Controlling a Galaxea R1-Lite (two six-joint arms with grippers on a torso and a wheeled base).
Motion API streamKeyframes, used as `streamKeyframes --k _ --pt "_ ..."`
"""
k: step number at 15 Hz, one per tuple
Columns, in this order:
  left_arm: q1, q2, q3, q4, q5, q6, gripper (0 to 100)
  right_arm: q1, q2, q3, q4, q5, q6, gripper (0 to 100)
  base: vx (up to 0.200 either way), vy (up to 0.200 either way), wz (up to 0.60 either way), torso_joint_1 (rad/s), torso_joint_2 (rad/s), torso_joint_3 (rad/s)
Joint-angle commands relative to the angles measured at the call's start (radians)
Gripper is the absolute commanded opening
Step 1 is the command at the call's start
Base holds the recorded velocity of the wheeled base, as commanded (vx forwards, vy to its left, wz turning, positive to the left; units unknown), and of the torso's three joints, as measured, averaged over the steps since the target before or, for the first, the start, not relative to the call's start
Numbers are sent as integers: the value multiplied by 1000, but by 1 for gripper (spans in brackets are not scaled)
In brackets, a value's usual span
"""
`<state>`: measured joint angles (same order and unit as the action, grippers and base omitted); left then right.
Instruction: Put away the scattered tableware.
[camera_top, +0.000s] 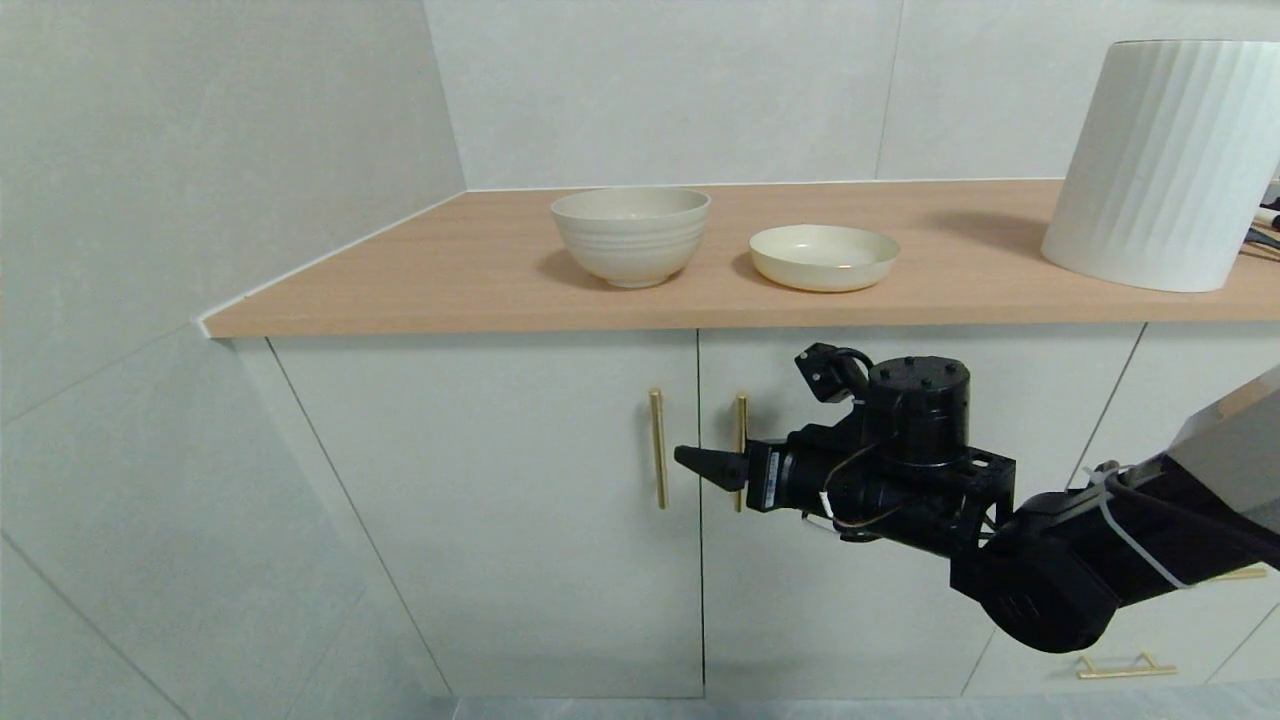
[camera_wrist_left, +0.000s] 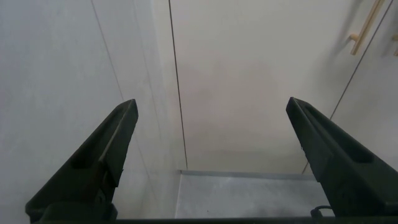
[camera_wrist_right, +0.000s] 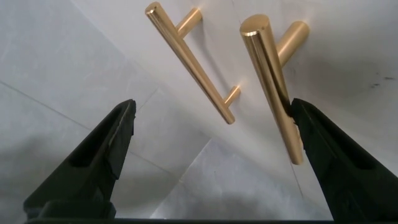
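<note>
A cream bowl (camera_top: 630, 235) and a shallow cream dish (camera_top: 823, 256) stand side by side on the wooden countertop (camera_top: 440, 280). Below them are two closed cabinet doors with upright gold handles (camera_top: 658, 450). My right gripper (camera_top: 700, 465) is level with these handles and points at them; in the right wrist view it (camera_wrist_right: 212, 109) is open. The nearer gold handle (camera_wrist_right: 270, 81) lies just inside one finger, and the other handle (camera_wrist_right: 189, 62) sits further in the gap. My left gripper (camera_wrist_left: 211, 104) is open and holds nothing, facing a pale cabinet door (camera_wrist_left: 249, 93).
A tall white ribbed cylinder (camera_top: 1170, 160) stands on the counter's right end. Tiled walls close in the left side and the back. A horizontal gold drawer handle (camera_top: 1125, 668) is low at the right. Grey floor (camera_wrist_left: 242, 193) shows below the left gripper.
</note>
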<state>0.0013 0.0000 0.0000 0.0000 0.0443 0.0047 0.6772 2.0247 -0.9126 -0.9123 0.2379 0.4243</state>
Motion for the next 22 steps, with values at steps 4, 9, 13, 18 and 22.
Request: streamKeyframes --k 4,9,13,18,22 --pt "0 2 0 0 0 0 100 30 -34 15 3 21 67 100 0 0 0 0 0 0" --pt "0 2 0 0 0 -3 100 59 -133 83 10 35 88 100 0 0 0 0 0 0" --pt "0 2 0 0 0 -5 100 64 -256 215 9 84 88 100 0 0 0 0 0 0" --pt "0 2 0 0 0 0 100 67 -371 342 6 135 88 100 0 0 0 0 0 0" --pt "0 2 -60 -2 -46 6 100 70 -379 356 6 135 88 100 0 0 0 0 0 0"
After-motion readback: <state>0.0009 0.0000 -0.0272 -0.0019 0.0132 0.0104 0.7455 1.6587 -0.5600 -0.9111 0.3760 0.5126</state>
